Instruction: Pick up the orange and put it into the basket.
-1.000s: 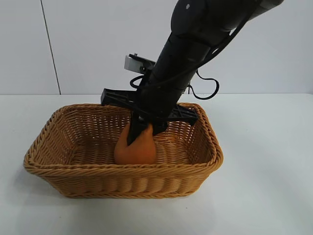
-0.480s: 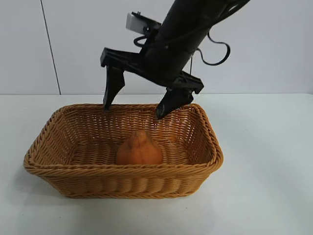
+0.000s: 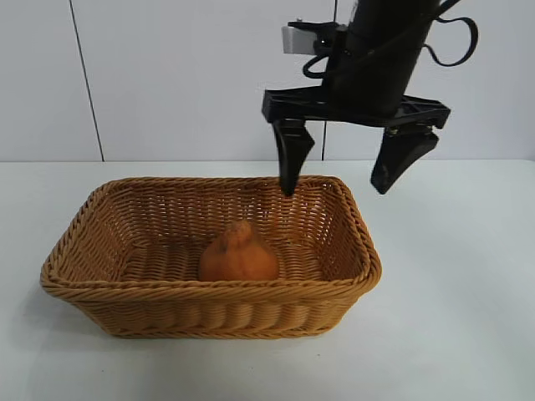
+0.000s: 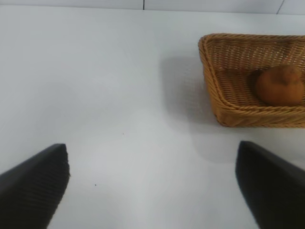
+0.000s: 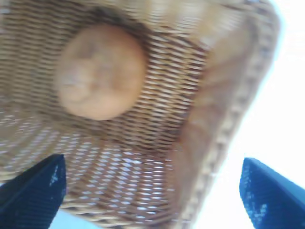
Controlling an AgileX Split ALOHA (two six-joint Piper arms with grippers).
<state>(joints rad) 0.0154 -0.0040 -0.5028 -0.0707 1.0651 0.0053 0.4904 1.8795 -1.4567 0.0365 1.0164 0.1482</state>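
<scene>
The orange (image 3: 238,254) lies on the floor of the tan wicker basket (image 3: 209,313), near its front wall, knob upward. It also shows in the right wrist view (image 5: 100,71) and the left wrist view (image 4: 280,85). My right gripper (image 3: 334,185) hangs open and empty above the basket's front right corner, well clear of the orange. One finger (image 3: 292,154) is over the front rim, the other outside the right rim. My left gripper (image 4: 152,186) is open and empty over bare table, away from the basket (image 4: 214,90), and is out of the exterior view.
The basket sits on a white table (image 3: 451,317) with a white wall behind it. Bare table surrounds the basket on all sides.
My right gripper let go of the orange, opened, rose out of the basket and moved to the right. The orange stays on the basket floor.
</scene>
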